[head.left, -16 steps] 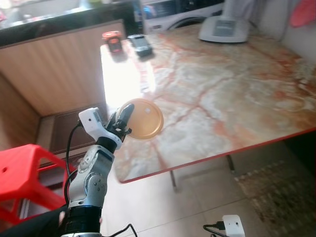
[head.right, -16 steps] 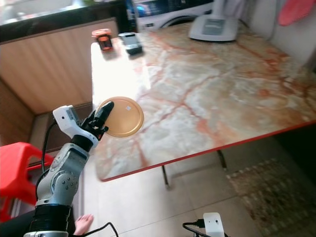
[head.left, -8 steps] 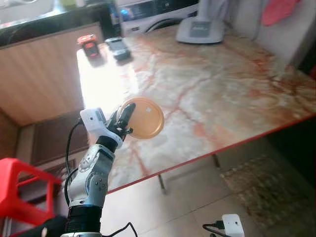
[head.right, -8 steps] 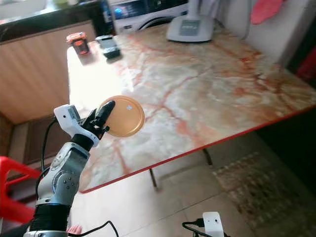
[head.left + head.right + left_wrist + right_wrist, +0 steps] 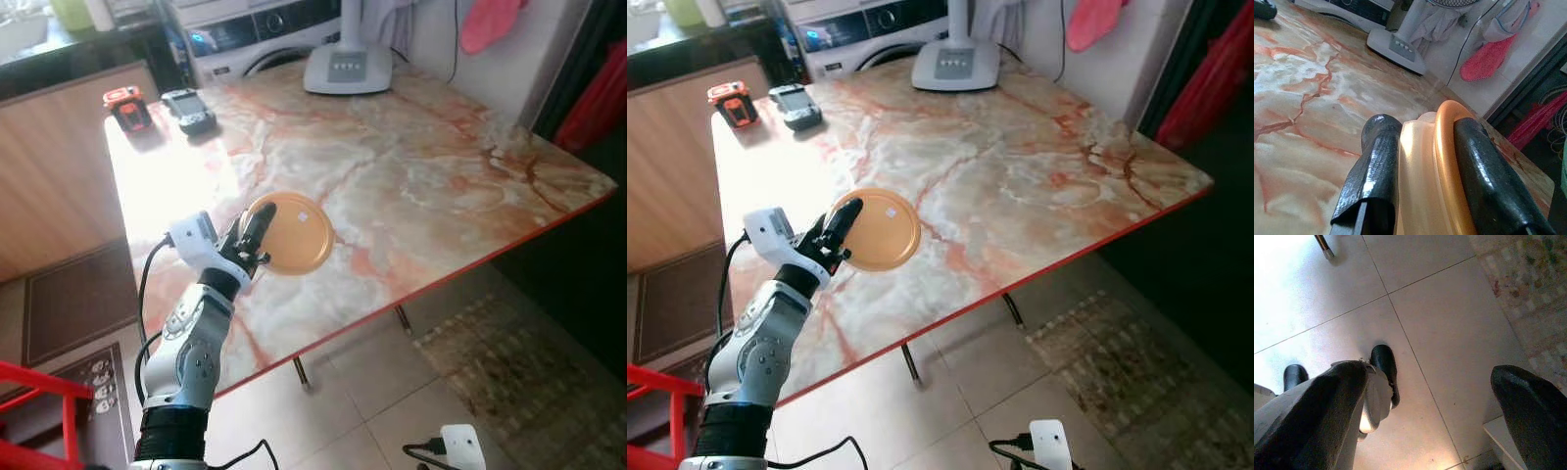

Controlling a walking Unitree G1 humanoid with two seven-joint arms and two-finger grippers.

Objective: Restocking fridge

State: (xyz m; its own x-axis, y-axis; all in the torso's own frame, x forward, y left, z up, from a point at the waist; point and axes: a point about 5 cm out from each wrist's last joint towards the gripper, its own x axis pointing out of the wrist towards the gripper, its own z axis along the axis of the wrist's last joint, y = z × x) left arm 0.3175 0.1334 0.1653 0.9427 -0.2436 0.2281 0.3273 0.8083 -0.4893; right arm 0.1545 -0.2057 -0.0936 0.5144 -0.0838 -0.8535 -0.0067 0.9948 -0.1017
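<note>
You are in the carrying step: your left end effector [image 5: 257,233] is clenched on a shallow round container with an orange lid [image 5: 291,233], one black finger [image 5: 1374,171] on the lid and the other on the pale underside, as the left wrist view shows plainly. The container is held on edge and lifted, above the near part of the desk [image 5: 421,176] rather than lying on it. No fridge is in sight, so I judge the restocking itself has not begun; your next move calls for finding the fridge and walking to it while keeping the grip firm, since a lidded container pinched between two pads could slip or swing round.

Your right end effector [image 5: 1425,401] hangs idle over the tiled floor [image 5: 1440,318], its fingers spread and holding nothing.

Beyond the held container the desk runs wide, a marble-patterned top in cream and rust with a red edge. At its far end stands a white appliance base [image 5: 347,69], and far to the other side of your left end effector lie two small objects [image 5: 157,106], possibly toy cars; they are too small to say for sure. Behind the desk is a washing machine [image 5: 255,29]. A patterned rug [image 5: 509,362] covers the floor by the desk's near corner, and a red stool [image 5: 34,411] stands just beside your left arm.
</note>
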